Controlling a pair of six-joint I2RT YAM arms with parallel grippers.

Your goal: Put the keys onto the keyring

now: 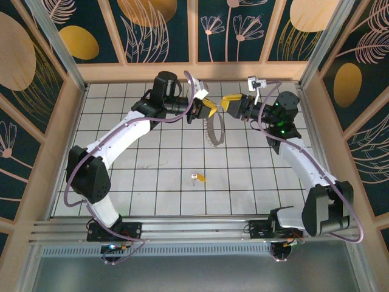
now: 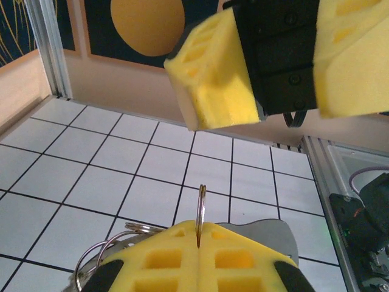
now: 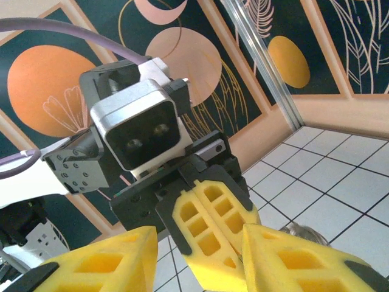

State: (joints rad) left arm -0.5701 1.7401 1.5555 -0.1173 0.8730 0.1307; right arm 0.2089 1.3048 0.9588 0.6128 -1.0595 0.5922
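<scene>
1. The left claw (image 1: 204, 109) is clamped on the keyring (image 1: 214, 131). In the left wrist view, a thin ring stands upright, nipped in the seam between its yellow pads (image 2: 164, 258).
2. From above, the keyring's loop hangs at 5 o'clock of that claw. Whether it touches the table (image 1: 152, 164) cannot be told.
3. The right claw (image 1: 233, 103) has its fingers spread apart and holds nothing. It sits just at 3 o'clock of the left claw, facing it.
4. The key (image 1: 196, 177), with its orange tag, lies flat on the table at 6 o'clock of the left claw. It is well apart from both claws and the keyring.
</scene>
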